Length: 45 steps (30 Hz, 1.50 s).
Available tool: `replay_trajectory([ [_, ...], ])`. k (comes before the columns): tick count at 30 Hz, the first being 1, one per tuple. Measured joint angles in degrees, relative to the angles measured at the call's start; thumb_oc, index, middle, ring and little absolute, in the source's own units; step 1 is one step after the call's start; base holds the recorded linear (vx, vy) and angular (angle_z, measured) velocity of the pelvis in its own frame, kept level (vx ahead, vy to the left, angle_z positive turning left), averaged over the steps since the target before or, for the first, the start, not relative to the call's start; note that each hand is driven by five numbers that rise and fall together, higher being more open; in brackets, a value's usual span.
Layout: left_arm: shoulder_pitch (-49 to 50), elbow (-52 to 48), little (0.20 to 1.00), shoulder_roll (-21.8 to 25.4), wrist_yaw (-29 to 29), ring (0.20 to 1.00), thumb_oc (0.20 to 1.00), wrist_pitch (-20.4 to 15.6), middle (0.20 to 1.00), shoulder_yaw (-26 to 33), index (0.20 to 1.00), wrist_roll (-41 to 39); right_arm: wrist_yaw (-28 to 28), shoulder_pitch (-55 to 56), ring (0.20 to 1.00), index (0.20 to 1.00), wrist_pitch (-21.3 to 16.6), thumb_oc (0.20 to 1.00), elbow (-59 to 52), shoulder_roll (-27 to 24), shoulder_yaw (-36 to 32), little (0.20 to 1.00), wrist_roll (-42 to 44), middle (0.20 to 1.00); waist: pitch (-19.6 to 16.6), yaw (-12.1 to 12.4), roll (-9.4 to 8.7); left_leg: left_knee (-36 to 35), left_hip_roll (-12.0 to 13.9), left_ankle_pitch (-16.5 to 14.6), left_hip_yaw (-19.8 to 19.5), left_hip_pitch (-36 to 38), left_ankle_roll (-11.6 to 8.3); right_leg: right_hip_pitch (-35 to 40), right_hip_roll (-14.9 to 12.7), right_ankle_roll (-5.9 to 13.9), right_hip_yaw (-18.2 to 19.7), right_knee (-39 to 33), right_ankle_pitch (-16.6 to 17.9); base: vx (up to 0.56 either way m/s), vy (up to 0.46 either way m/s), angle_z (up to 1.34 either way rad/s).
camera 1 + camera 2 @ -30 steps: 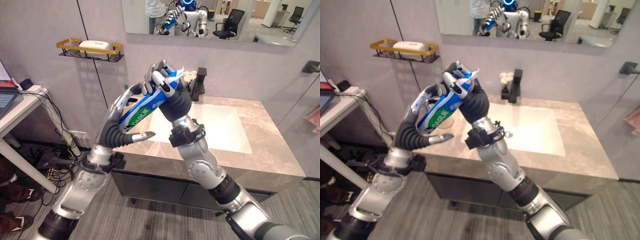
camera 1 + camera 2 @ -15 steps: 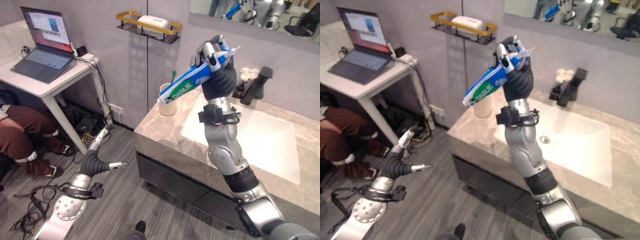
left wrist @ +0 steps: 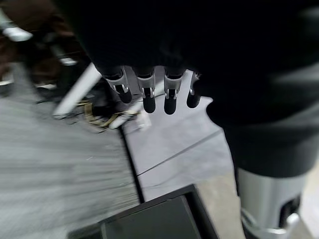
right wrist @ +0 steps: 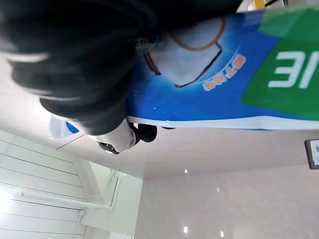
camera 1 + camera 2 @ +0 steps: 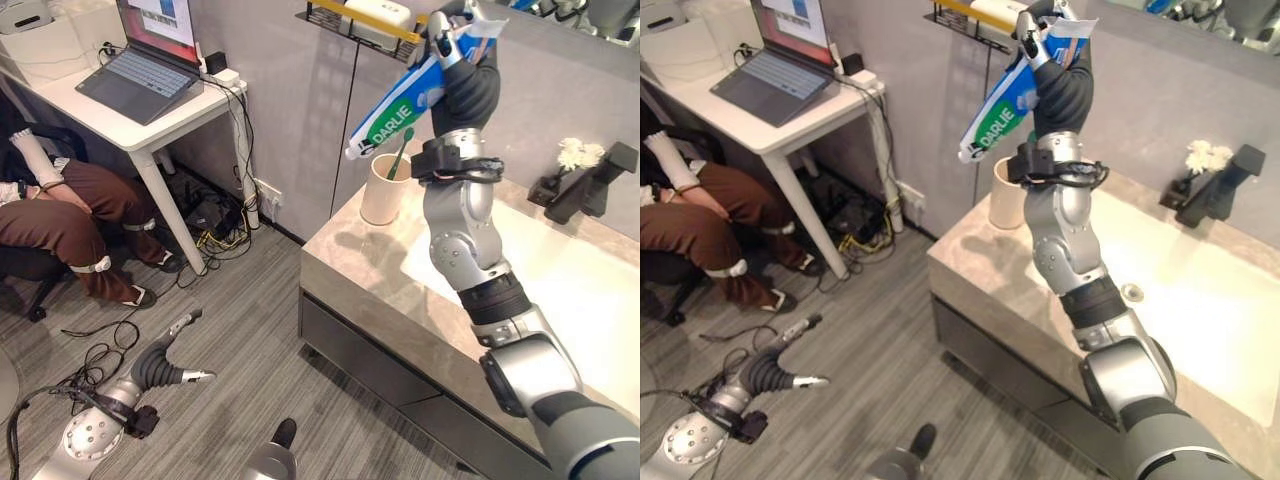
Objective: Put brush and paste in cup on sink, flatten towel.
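Paste tube point(image 5: 405, 108) sits high in my right robot hand point(image 5: 462, 62), fingers curled round its upper end, cap end slanting down just above the cup point(image 5: 383, 189) at upper centre. Brush point(image 5: 398, 155) already stands in the cup; paste not yet in; towel step left, I judge. Cup sits near the table point(image 5: 370, 262) corner. My left robot hand point(image 5: 172, 336), lower left near the floor, hangs relaxed and empty.

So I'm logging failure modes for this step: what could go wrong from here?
The right hand holds the toothpaste tube high above the cup, gripping only its top end, so it may swing and miss. The green toothbrush already leans in the cup, leaving less room. The cup stands near the counter corner; a nudge could tip it off.
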Motion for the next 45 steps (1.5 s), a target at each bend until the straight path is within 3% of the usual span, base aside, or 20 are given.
replay_trajectory([
  [2, 1.47, -0.33, 1.000, -0.47, -1.19, 1.000, 1.000, 0.29, 1.000, 0.66, 1.000, -1.09, 0.06, 0.01, 0.200, 0.200, 0.15, 0.200, -0.33, -0.78, -0.02, 0.200, -0.16, 0.200, 0.13, 0.02, -0.19, 0.00, -0.20, -0.04, 0.03, -0.07, 0.00, 0.00, -0.17, 0.24, -0.07, 0.02, -0.17, 0.01, 0.006, 0.03],
  [4, 3.33, -0.67, 1.000, -4.21, -1.72, 1.000, 1.000, 0.46, 1.000, 4.46, 1.000, -3.95, 0.29, 0.40, 0.200, 0.200, 0.24, 0.200, -1.32, -4.25, -0.03, 0.200, -0.83, 0.200, 0.83, -0.01, -0.71, 0.00, -0.36, -0.06, -0.11, -0.25, 0.03, -0.12, -0.32, 0.31, -0.15, 0.00, -0.21, 0.01, 0.003, 0.02],
  [6, 4.00, -0.59, 1.000, -4.10, -2.45, 1.000, 1.000, 1.41, 1.000, 4.40, 1.000, -5.42, 0.18, 0.39, 0.200, 0.200, 0.52, 0.200, -0.64, -5.95, -1.07, 0.200, -1.86, 0.200, 0.93, 0.04, -1.16, 0.00, -0.39, -0.06, -0.23, -0.76, 0.03, -0.60, -0.32, 0.31, -0.44, 0.01, -0.24, 0.01, 0.004, 0.04],
  [45, 2.45, -2.19, 1.000, -4.03, -4.15, 1.000, 1.000, 1.92, 1.000, 4.29, 1.000, -6.64, 0.60, -3.26, 0.200, 0.200, 4.47, 0.200, 14.05, -4.51, 1.31, 0.200, -6.71, 0.200, 0.96, 1.32, -1.14, 0.02, -0.45, -0.04, 0.96, -0.67, 0.07, -1.05, -0.62, 0.34, 0.68, 0.00, -0.01, 0.00, 0.002, -0.01],
])
